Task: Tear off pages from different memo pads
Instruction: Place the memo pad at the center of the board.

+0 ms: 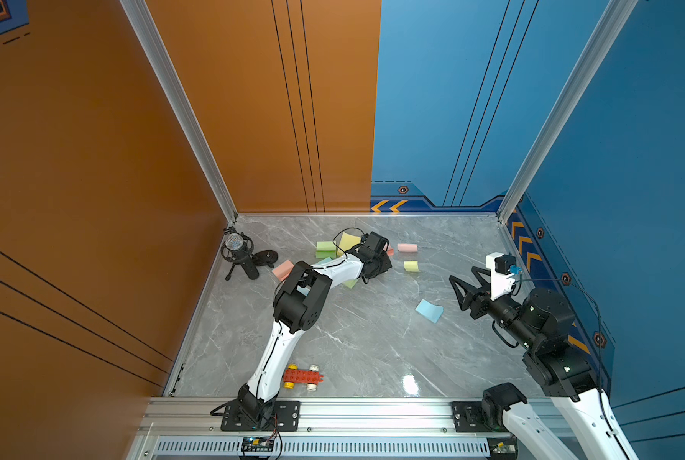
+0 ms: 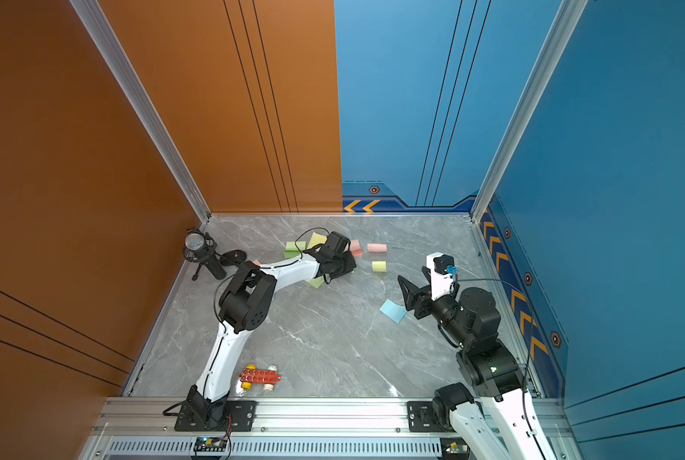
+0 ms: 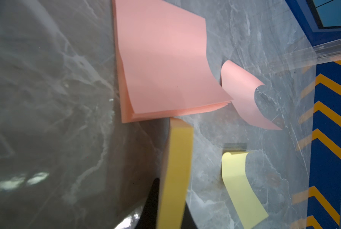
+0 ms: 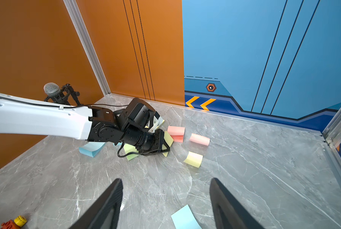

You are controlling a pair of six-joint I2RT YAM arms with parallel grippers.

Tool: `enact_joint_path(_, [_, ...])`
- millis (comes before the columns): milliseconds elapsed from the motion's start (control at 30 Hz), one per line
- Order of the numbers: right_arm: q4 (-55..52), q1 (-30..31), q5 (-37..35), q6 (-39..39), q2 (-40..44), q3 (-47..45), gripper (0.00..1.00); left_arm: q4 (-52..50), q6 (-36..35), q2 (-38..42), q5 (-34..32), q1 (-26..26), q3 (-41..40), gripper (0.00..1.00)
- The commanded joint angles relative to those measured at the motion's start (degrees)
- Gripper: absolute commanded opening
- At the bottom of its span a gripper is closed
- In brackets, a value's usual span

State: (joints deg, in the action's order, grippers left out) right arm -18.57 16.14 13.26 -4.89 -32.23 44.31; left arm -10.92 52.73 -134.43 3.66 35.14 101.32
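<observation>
The blue page [image 4: 185, 218] is lying loose on the tabletop [image 4: 264, 158], partly cut off under the right gripper [image 4: 165, 179], which is hanging spread and empty. Farther back, the left gripper [image 4: 161, 147] is clenching beside the pink memo pad [image 4: 176, 133], its tips blurring into yellow paper [image 3: 175, 168]; any grasp is unclear

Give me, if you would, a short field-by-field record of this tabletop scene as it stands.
Left claw: shut on a yellow pad, beside the pink pad
Right claw: open, empty, hovering near the blue page
Loose pages: pink page and loose yellow page, both curled, lying apart from the pads
Other pads: green pad, blue pad
Non-task items: red toy car, microphone
Surface: grey marble table
</observation>
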Motion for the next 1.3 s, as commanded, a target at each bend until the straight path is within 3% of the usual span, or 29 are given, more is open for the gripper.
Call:
enact_joint_path(0, [-2.3, 0.3, -1.3, -2.6, 0.6, -1.9, 0.75, -7.6, -3.6, -1.9, -0.4, -0.4, 3.5, 0.0])
enact_joint_path(200, [-3.2, 0.3, -5.0, -3.3, 0.5, -4.0, 0.78, -7.5, -3.4, -0.3, 2.7, 1.9, 2.3, 0.02])
enact_joint_path(400, [-3.3, 0.3, -5.6, -5.0, -1.7, -5.3, 0.77, -7.6, -3.4, -3.0, 6.6, 2.3, 6.6, 0.05])
enact_joint_path(500, [-3.9, 0.3, -7.1, -5.4, -2.1, -6.4, 0.78, -7.6, -2.8, -3.8, 6.7, 2.0, 7.2, 0.15])
enact_joint_path(700, [-5.6, 0.0, -11.0, -12.3, -6.2, -7.6, 0.82, -7.6, -3.3, -2.3, 4.5, 1.5, 5.1, 0.54])
enact_joint_path(867, [-5.7, 0.0, -10.4, -16.7, -12.4, -8.1, 0.81, -7.8, -5.2, 1.7, 2.4, 0.7, 1.7, 0.73])
enact_joint_path(1067, [-1.4, 0.1, -7.7, -16.2, -25.1, -7.8, 0.78, -8.3, -9.3, 8.3, 0.2, -0.6, -4.9, 0.9])
enact_joint_path(1267, [1.3, 0.3, -6.5, -13.1, -39.9, -3.9, 0.71, -8.3, -14.0, 18.3, -1.9, -0.7, -13.5, 0.88])
